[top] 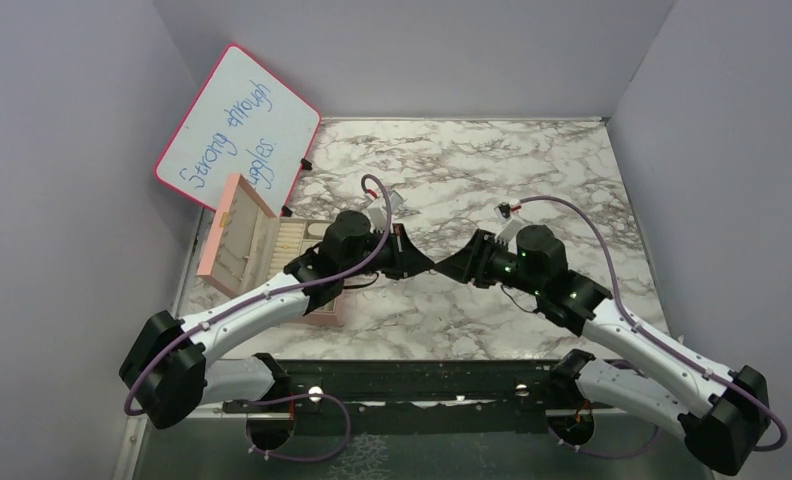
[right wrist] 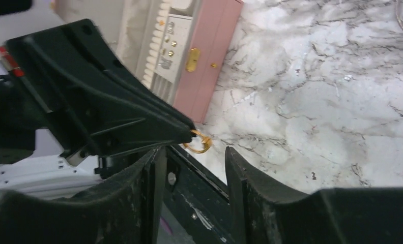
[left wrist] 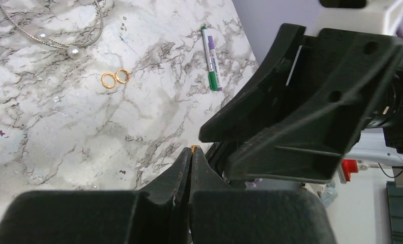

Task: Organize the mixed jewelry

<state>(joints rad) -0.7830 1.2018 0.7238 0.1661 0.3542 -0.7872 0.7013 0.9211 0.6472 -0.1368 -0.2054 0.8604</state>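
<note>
Top external view: both arms are stretched inward over the marble table (top: 532,170), their tips met just right of the pink jewelry box (top: 234,235). The left gripper (left wrist: 192,152) is clenched on a gold ring (right wrist: 199,141), held aloft right of the box. The right gripper (right wrist: 194,152) is spread apart, facing that ring. The box is laid open, and small gold studs (right wrist: 171,44) are seated inside it.

Pink box (top: 228,235), pen (left wrist: 210,58), whiteboard (top: 237,125)

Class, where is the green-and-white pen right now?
In the left wrist view, the pen lies on the marble table, upper centre, to the right of the two gold rings.
</note>
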